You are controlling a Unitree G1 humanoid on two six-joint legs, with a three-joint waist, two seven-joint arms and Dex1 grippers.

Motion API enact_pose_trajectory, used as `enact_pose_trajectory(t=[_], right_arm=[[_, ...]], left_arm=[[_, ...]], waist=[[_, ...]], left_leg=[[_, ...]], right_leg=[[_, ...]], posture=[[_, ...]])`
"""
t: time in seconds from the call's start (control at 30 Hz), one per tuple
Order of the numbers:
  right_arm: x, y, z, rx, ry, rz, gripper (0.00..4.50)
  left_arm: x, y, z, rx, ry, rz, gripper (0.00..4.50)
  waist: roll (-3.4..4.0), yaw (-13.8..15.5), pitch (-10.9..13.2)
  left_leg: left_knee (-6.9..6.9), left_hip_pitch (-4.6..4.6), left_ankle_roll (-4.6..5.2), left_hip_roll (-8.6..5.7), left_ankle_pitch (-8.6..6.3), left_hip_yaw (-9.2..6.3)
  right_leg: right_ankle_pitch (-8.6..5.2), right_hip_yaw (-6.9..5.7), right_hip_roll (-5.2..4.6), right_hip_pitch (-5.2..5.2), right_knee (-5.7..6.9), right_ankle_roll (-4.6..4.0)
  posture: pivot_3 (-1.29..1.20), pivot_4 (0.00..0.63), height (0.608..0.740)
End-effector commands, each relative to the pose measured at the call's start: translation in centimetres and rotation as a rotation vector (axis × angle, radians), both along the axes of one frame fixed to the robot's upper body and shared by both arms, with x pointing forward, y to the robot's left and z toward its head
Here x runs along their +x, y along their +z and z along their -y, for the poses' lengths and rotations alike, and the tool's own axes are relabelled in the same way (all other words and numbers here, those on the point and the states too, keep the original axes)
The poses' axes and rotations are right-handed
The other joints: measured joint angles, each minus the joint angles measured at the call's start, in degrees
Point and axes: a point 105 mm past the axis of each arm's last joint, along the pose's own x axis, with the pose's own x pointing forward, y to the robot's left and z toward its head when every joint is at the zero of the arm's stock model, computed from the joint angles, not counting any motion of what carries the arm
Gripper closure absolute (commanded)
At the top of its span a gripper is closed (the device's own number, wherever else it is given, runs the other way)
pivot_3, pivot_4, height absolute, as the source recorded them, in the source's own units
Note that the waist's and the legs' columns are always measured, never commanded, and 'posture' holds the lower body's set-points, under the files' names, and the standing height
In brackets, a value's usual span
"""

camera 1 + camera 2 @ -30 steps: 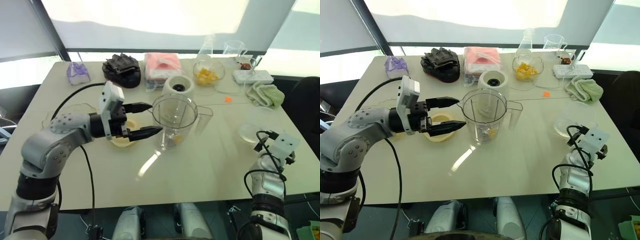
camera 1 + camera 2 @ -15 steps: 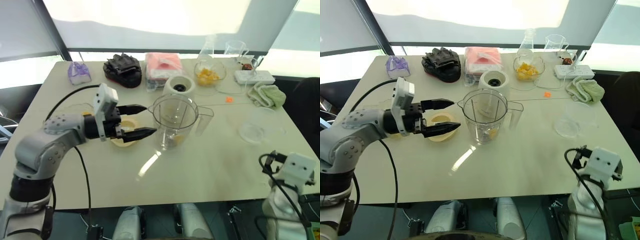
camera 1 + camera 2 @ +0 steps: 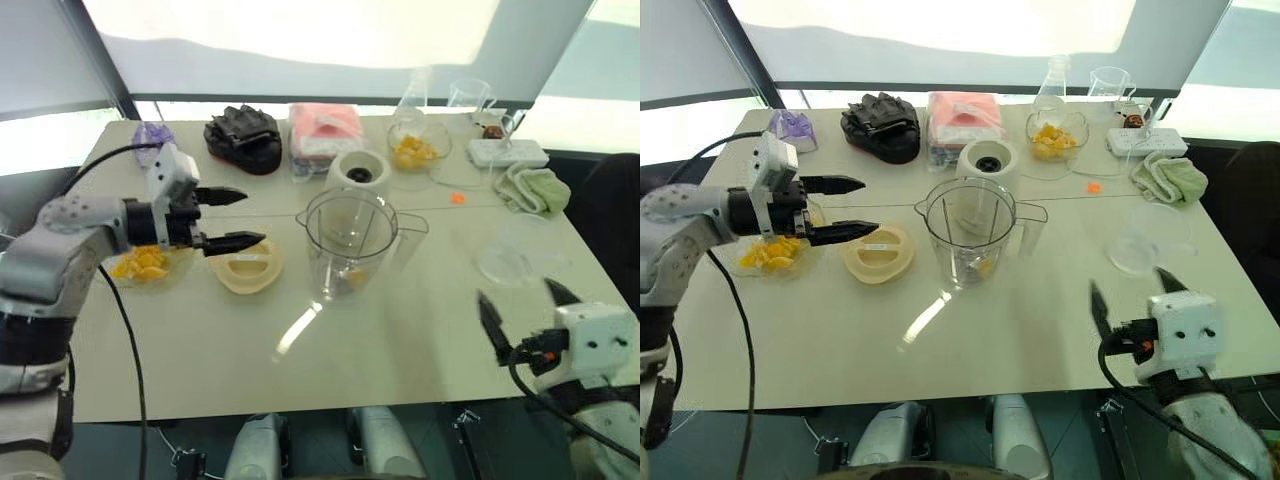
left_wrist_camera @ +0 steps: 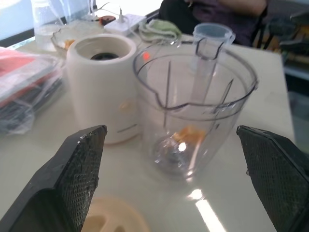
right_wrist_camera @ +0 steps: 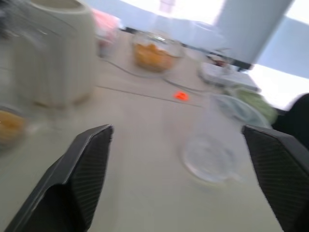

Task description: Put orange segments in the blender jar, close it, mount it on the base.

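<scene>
The clear blender jar stands upright at the table's middle, with a few orange pieces at its bottom. The cream-white base stands just behind it. Orange segments lie in a shallow glass bowl at the left, and more fill a bowl at the back. My left gripper is open and empty. It hovers above the flat cream lid, left of the jar and pointing at it. My right gripper is open and empty over the table's near right edge.
Along the back are a purple item, a black cloth, a pink package, a flask, a glass beaker and a power strip. A green cloth, an empty clear plastic cup and an orange scrap lie right.
My left gripper has drawn leftward, away from the jar's rim, uncovering the lid and the left bowl. My right gripper has swung up at the near right and now points forward.
</scene>
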Motion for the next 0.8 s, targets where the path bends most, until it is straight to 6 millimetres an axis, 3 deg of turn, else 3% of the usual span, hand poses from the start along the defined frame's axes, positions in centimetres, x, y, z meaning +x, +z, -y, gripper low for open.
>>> enact_pose_trajectory(t=[0.03, 0.2, 0.33, 0.5, 0.63, 0.8], right_arm=[[-0.3, 3.3, -2.4, 0.052, 0.276, -0.015, 0.05], [0.4, 6.5, -3.2, -0.077, 0.455, -0.127, 0.05], [0.6, 9.6, -3.7, -0.087, 0.523, -0.144, 0.05], [-0.2, 11.5, -4.1, -0.062, 0.577, -0.166, 0.05], [-0.6, 12.3, -4.2, -0.032, 0.573, -0.143, 0.05], [-0.8, 11.7, -3.9, -0.038, 0.536, -0.162, 0.05]], left_arm=[[2.5, -1.7, -2.6, 0.227, 0.033, 0.066, 0.00], [5.7, -5.3, -2.9, 0.501, -0.038, 0.103, 0.00], [6.9, -6.4, -2.0, 0.578, -0.116, 0.090, 0.00], [7.6, -6.4, -0.6, 0.576, -0.167, 0.044, 0.00], [7.8, -6.2, 0.6, 0.577, -0.208, 0.026, 0.00], [7.6, -6.5, 1.4, 0.631, -0.275, 0.022, 0.00]], waist=[[-0.10, 0.29, 0.03], [-0.30, 1.83, 0.12], [-0.56, 2.94, 0.19], [-0.67, 3.13, 0.20], [-0.69, 3.06, 0.19], [-0.72, 3.00, 0.17]], left_leg=[[0.01, 0.01, 0.00, 0.00, 0.00, 0.00], [0.10, -0.07, 0.00, 0.02, 0.00, -0.02], [0.12, -0.54, 0.08, 0.06, -0.03, -0.16], [0.14, -0.94, 0.50, 0.07, -0.27, -0.16], [0.30, -1.33, 0.69, 0.05, -0.38, -0.18], [0.37, -1.39, 0.70, -0.07, -0.38, -0.13]], right_leg=[[0.01, 0.00, -0.01, 0.01, 0.00, -0.01], [0.06, -0.04, -0.01, -0.01, -0.04, -0.09], [0.07, -0.22, 0.00, -0.27, -0.15, -0.11], [0.10, -0.29, 0.01, -0.42, -0.48, -0.04], [0.46, -0.38, -0.04, -0.43, -0.88, 0.59], [0.54, -0.31, -0.19, -0.45, -1.00, 0.71]], posture=[[0.00, 0.150, 0.740], [0.00, 0.150, 0.740], [0.00, 0.150, 0.740], [0.00, 0.150, 0.740], [0.00, 0.150, 0.740], [0.00, 0.150, 0.740]])
